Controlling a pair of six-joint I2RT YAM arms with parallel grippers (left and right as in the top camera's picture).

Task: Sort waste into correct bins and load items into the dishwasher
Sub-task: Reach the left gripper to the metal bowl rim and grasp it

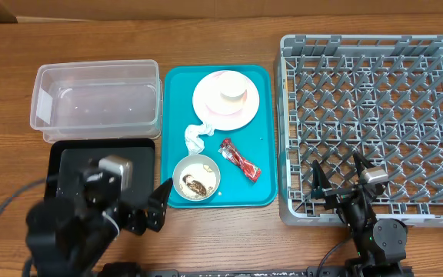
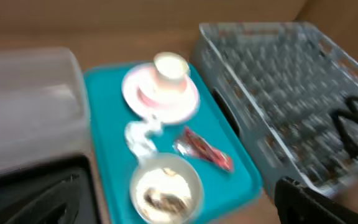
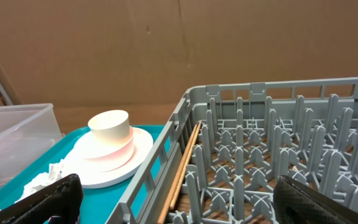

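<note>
Left gripper (image 1: pixel 158 208) spread, empty; bowl (image 1: pixel 197 177) at 2 o'clock. I'd pinch tissue (image 1: pixel 194 136) at 1 o'clock from top, clear of plate (image 1: pixel 226 98). Right gripper (image 1: pixel 337 178) spread, empty.

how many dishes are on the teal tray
4. A pale pink plate at the far end of the tray, a white cup standing in a pink bowl on that plate, and a bowl holding food scraps at the near end. None looks hidden.
</note>
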